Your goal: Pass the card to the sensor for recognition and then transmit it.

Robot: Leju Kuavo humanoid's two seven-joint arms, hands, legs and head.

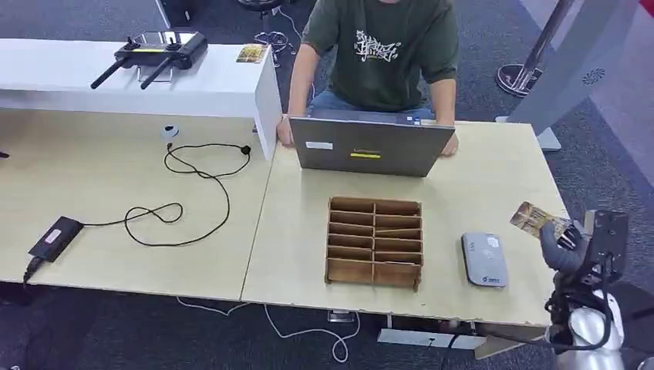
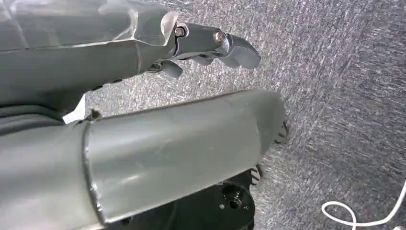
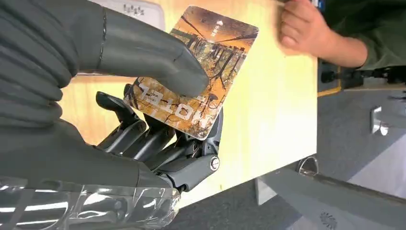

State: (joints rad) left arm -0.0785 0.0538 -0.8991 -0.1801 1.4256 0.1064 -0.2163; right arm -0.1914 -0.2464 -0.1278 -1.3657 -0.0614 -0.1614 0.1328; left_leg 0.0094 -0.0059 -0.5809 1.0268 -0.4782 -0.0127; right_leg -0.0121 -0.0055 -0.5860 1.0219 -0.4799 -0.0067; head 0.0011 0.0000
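Head view: right hand (image 1: pixel 565 240), dark grey w/ ribbed cover, sits at the table's right edge and pinches a glossy rectangular card (image 1: pixel 534 218), orange-brown print, rounded corners. Card is held above the tabletop, just right of the sensor (image 1: pixel 484 260), a flat grey rounded-rect pad w/ a small blue logo, too small to read. Left of the sensor stands a plywood sorting rack (image 1: pixel 375 242) w/ two columns of slots. Table (image 1: pixel 293 231) is pale wood-look laminate. Behind the rack, a grey laptop (image 1: pixel 372 146) w/ a yellow strip and a white sticker on its lid; a person (image 1: pixel 379 54) in a dark green tee w/ white graffiti-style print sits behind it, lettering not legible. A black cable (image 1: pixel 197 193) loops over the left tabletop to a black power brick (image 1: pixel 54 237). A black controller w/ two antennas (image 1: pixel 158 51) lies on the white shelf.

Left wrist view: left hand (image 2: pixel 210 45) hangs over speckled grey carpet (image 2: pixel 335 96), smooth metallic-grey fingers slightly curled, apart, holding nothing. White cord (image 2: pixel 364 218) on the floor.

Right wrist view: thick matte thumb (image 3: pixel 153 57) presses the card (image 3: pixel 210 57) onto dark fingers (image 3: pixel 158 143). Card reads "HOTEL", seen upside down, over a tree-and-building picture. The person's hand (image 3: pixel 301 26) rests on the table beyond.
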